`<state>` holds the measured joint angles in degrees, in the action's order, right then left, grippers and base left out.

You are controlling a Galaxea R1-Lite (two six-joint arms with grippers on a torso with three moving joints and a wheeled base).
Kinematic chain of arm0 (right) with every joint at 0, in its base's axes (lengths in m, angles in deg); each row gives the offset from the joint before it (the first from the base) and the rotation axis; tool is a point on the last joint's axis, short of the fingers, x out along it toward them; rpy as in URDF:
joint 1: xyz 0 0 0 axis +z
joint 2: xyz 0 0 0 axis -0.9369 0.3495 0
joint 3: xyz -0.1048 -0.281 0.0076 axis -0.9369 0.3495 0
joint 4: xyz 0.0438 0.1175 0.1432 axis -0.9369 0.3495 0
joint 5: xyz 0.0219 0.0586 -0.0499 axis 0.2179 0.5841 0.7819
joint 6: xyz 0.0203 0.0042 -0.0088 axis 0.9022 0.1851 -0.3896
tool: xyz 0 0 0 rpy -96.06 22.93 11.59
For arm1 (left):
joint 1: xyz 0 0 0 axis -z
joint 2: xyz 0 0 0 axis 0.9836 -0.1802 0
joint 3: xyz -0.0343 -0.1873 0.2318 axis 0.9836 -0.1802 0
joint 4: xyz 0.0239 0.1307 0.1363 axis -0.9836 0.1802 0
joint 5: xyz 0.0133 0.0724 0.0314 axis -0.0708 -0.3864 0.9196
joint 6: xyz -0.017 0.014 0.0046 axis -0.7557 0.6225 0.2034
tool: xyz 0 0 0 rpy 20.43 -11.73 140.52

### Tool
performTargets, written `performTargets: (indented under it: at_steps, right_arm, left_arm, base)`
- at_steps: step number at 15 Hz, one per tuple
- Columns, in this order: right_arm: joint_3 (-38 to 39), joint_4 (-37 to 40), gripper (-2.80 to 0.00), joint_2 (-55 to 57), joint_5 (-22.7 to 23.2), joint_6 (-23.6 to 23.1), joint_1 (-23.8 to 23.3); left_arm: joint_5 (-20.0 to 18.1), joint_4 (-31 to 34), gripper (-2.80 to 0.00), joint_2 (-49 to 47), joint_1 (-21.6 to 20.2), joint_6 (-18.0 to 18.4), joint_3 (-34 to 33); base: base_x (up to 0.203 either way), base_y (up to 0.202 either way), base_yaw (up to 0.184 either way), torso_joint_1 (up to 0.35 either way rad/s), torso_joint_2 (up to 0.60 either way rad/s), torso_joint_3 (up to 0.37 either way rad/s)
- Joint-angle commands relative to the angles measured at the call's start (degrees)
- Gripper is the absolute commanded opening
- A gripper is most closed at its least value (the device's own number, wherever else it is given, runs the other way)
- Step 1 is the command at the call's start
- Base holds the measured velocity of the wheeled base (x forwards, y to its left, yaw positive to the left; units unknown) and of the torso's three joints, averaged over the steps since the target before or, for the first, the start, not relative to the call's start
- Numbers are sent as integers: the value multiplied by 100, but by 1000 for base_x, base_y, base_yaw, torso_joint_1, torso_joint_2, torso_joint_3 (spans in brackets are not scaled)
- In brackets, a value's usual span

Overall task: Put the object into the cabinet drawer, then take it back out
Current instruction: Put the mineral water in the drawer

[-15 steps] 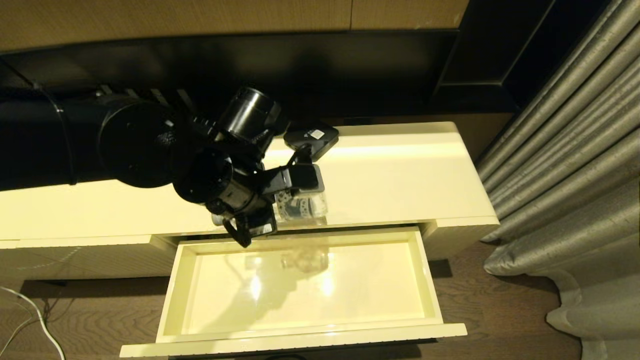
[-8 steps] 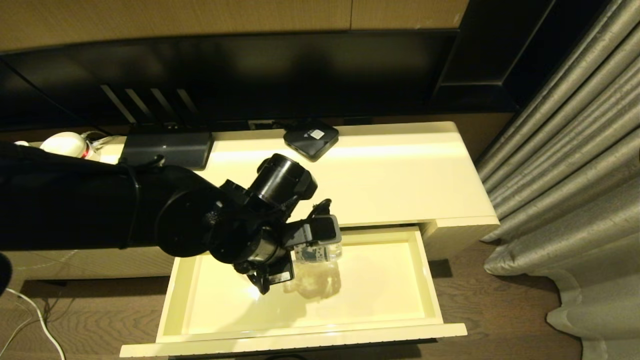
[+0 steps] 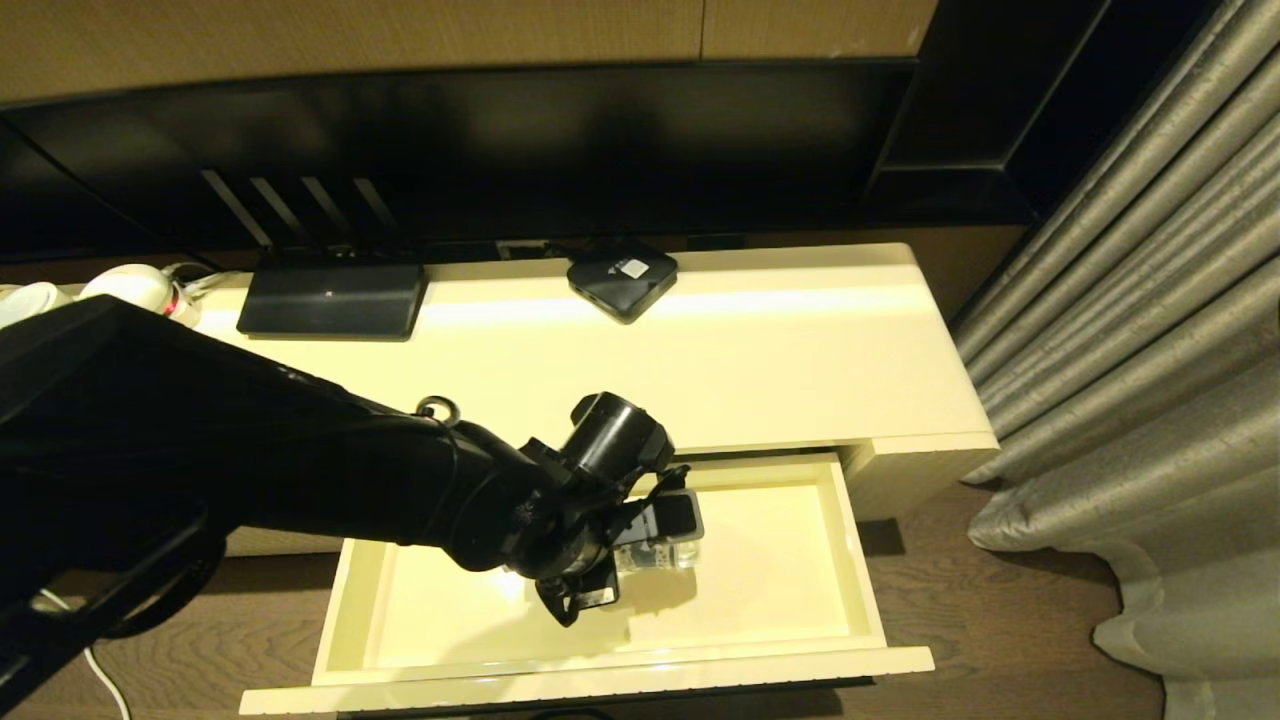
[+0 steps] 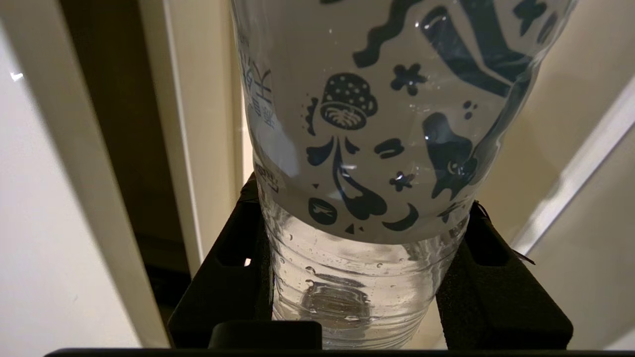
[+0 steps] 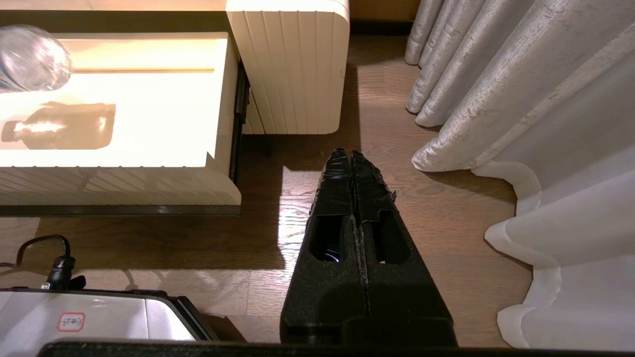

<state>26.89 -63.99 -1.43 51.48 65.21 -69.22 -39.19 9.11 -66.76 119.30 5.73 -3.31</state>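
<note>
The object, a clear water bottle (image 3: 668,553) with a white label printed in dark blue (image 4: 377,124), lies sideways in my left gripper (image 3: 650,548). The black foam fingers (image 4: 233,258) press on both sides of its clear ribbed part, so the left gripper (image 4: 363,198) is shut on it. The cabinet drawer (image 3: 862,560) is pulled wide out, and the bottle hangs low inside it, right of the middle. In the right wrist view the bottle (image 5: 30,57) floats above its own shadow on the drawer floor. My right gripper (image 5: 348,154) is shut and empty, parked over the wooden floor beside the drawer's ribbed front (image 5: 124,186).
On the cream cabinet top (image 3: 800,350) rest a black square box (image 3: 622,277) and a flat black device (image 3: 330,298). Grey curtains (image 3: 1150,350) hang at the right. White cables (image 3: 90,650) trail on the floor at the left. My base (image 5: 99,317) stands near the drawer front.
My left arm has brought the bottle forward off the cabinet top's edge and down into the open drawer. The grip has stayed the same and the right arm has kept still.
</note>
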Motion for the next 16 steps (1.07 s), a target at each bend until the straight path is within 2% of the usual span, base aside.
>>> performTargets:
  at_steps: [1,16]
  right_arm:
    - [0,0,-280,6,2,1,2]
    - [0,0,-280,6,2,1,2]
  left_arm:
    - [15,-52,-280,-370,-10,31,70]
    - [67,-183,-280,-1146,-144,203,470]
  base:
    - [0,0,0,0,0,0]
    - [0,0,0,0,0,0]
